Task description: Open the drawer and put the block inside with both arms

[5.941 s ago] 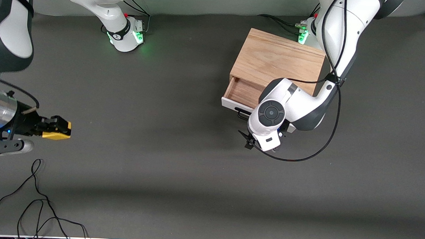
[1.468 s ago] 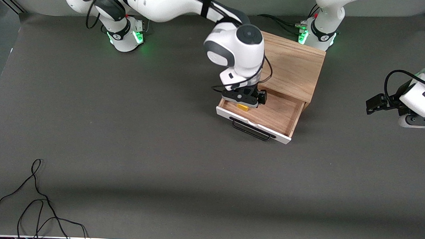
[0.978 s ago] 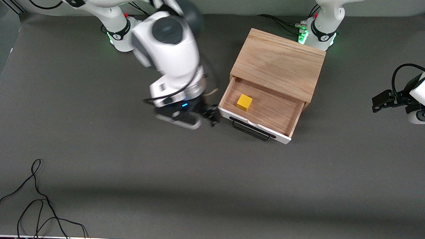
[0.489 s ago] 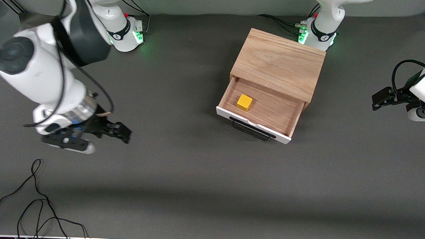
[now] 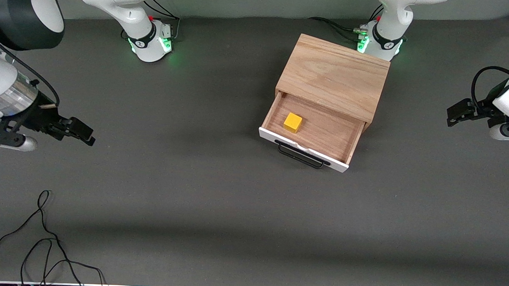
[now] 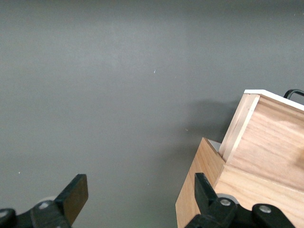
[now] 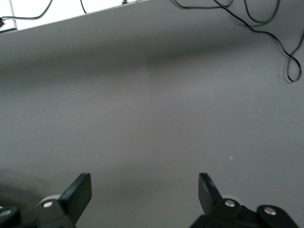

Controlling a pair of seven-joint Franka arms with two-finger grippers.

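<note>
The drawer (image 5: 312, 130) stands pulled out of the light oak box (image 5: 333, 76), white front and black handle (image 5: 300, 155) toward the front camera. The yellow block (image 5: 293, 122) lies inside it, toward the right arm's end. My right gripper (image 5: 79, 132) is open and empty over bare table at the right arm's end. My left gripper (image 5: 455, 114) is open and empty over bare table at the left arm's end. The left wrist view shows a corner of the box (image 6: 204, 190) and of the drawer (image 6: 266, 142).
Loose black cables (image 5: 43, 241) lie on the table near the front camera at the right arm's end; they also show in the right wrist view (image 7: 280, 42). Both green-lit bases (image 5: 152, 42) stand along the table's back edge.
My right gripper let go of the block in the drawer and drew back to the right arm's end of the table. The left arm has risen and moved away from the drawer.
</note>
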